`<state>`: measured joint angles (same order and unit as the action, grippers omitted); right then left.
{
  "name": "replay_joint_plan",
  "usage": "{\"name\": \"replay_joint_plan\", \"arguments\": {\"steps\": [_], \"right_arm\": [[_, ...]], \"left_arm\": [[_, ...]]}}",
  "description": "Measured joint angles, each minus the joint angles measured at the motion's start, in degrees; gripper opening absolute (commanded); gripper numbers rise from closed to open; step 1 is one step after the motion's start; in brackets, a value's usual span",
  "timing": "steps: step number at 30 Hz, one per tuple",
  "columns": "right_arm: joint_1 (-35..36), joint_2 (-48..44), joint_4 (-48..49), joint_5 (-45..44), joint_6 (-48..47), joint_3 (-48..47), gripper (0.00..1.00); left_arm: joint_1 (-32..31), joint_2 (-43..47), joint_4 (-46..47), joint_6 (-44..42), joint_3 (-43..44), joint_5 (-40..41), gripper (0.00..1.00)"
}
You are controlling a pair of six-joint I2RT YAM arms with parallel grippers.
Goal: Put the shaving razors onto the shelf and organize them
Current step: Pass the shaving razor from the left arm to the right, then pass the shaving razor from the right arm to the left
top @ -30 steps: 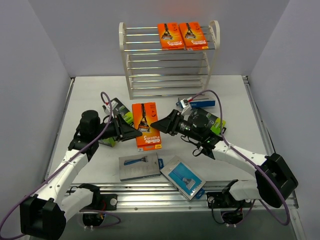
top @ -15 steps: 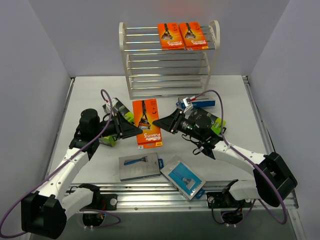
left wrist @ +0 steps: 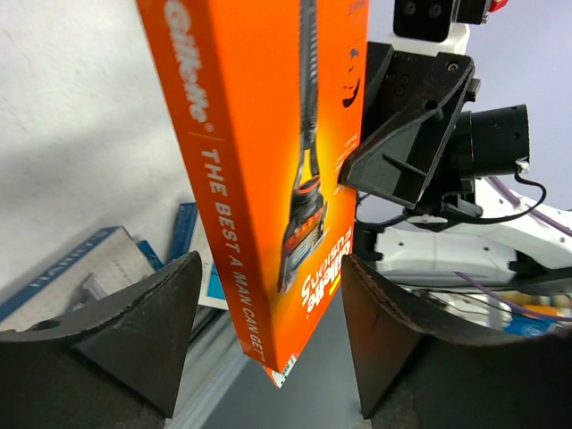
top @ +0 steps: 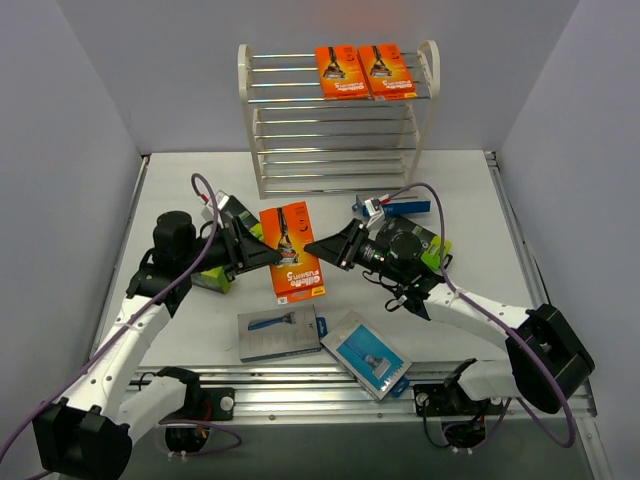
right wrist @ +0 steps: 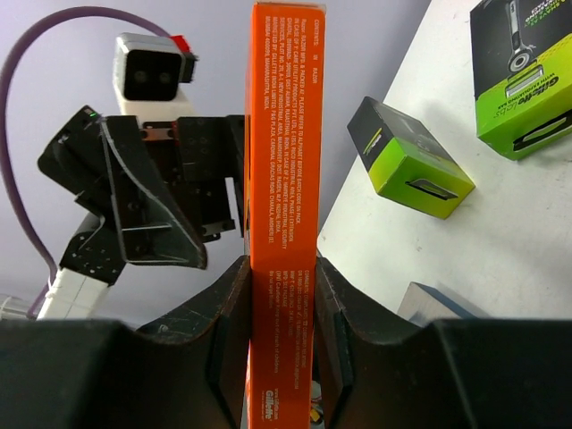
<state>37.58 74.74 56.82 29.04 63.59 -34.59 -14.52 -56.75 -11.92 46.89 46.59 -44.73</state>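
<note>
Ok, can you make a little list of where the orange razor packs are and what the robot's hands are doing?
on top tier of shelf: first orange pack, second orange pack, side by side
held: third orange pack
right tool: shut on third orange pack
left tool: open, a finger either side of that pack

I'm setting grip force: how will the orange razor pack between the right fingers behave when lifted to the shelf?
Probably stiff: the orange razor pack shows straight edges though the right fingers pinch its flat faces. Being thin cardboard, it is likely light, yet may pivot in that pinch. Its smooth print suggests some slip.
</note>
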Motion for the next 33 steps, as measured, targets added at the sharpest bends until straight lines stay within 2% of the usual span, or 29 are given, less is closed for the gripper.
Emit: {"name": "replay_joint_plan", "arguments": {"steps": [10, 14, 17, 25, 33], "right_arm": [[-0.04, 0.04, 0.57, -0.66, 2.03, 0.90, 0.00], [-0.44, 0.04, 0.52, -1.75, 2.49, 1.03, 0.00], [-1.03, 0.04, 0.52, -3.08, 2.75, 1.03, 0.00], [-1.29, 0.07, 0.94, -5.31, 4.31, -0.35, 0.00], [-1.29, 0.11, 3.69, -7.19, 5.73, -0.76, 0.00]], "left_arm": [[-0.02, 3.28, -14.53, -8.74, 8.11, 11.58, 0.77], [0.00, 6.19, -17.88, -9.09, 9.14, 13.97, 0.78], [0.00, 8.68, -16.31, -5.66, 6.54, 12.79, 0.78], [-0.02, 12.81, -4.07, 8.35, -7.56, 7.72, 0.78], [-0.02, 13.77, 7.37, 16.50, -10.69, 6.67, 0.76]]}}
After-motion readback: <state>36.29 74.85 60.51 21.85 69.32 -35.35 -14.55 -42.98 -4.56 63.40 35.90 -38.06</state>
